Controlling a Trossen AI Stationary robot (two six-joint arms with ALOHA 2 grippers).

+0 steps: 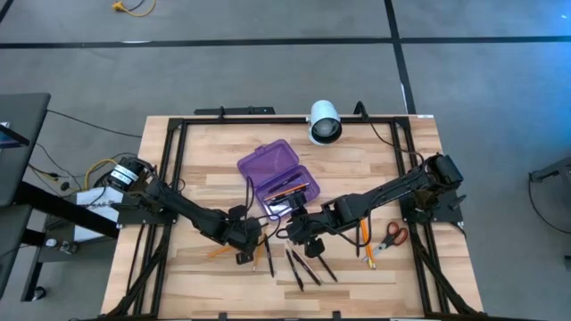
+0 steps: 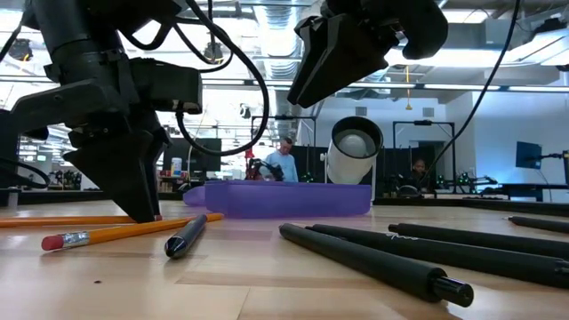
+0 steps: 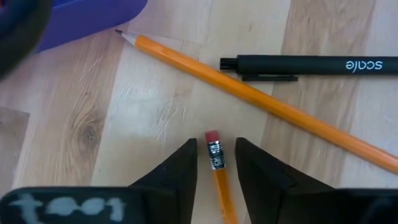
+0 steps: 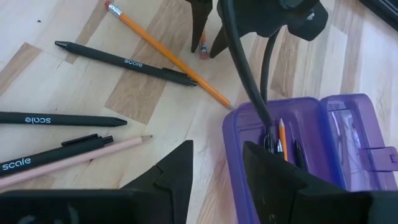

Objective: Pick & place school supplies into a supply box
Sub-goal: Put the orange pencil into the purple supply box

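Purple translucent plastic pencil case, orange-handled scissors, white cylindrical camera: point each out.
Purple translucent plastic pencil case [image 1: 268,161], high view, on its open lid.
Orange-handled scissors [image 1: 395,234], high view, on the handles.
White cylindrical camera [image 1: 324,122], high view, on its body.

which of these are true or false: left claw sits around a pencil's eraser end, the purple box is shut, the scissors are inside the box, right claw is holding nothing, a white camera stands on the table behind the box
1. The left claw sits around the eraser end of a pencil. True; a finger stands on each side of it on the wood.
2. The purple box is shut. False; its lid is swung open and pens and a pencil already lie inside.
3. The scissors are inside the box. False; they lie on the table near the right arm.
4. The right claw holds nothing. True; its fingers are apart with nothing between them, at the box's edge.
5. A white camera stands behind the box. True.
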